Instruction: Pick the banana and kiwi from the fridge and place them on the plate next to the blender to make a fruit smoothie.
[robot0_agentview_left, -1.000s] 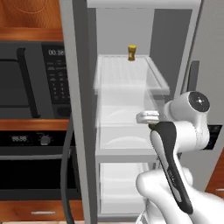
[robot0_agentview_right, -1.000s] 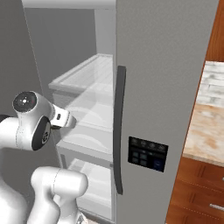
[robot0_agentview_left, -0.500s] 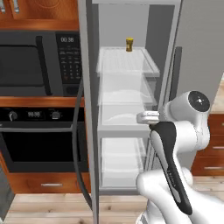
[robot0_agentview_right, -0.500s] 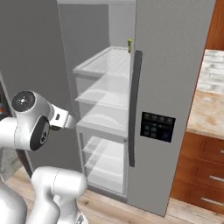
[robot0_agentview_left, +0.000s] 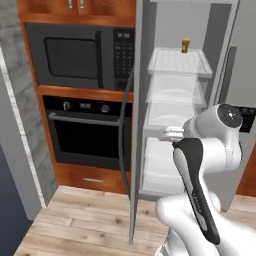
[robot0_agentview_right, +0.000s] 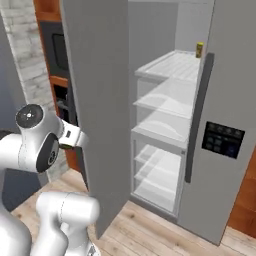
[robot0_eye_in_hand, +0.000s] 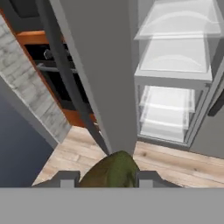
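At left we see the black microwave (robot0_agentview_left: 82, 56) and oven (robot0_agentview_left: 85, 131) beside the open fridge (robot0_agentview_right: 165, 125). Our gripper (robot0_eye_in_hand: 108, 177) is closed on the olive-brown kiwi (robot0_eye_in_hand: 111, 170), held outside the fridge above the wood floor (robot0_eye_in_hand: 166, 159). A yellow-gold jar (robot0_agentview_left: 185, 45) stands on the top shelf (robot0_agentview_left: 180, 62).

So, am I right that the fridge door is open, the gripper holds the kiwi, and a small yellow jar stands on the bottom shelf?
Not quite: the jar stands on the top shelf, as the left base view shows. The fridge door is open, and the hand view shows the gripper holding the kiwi.
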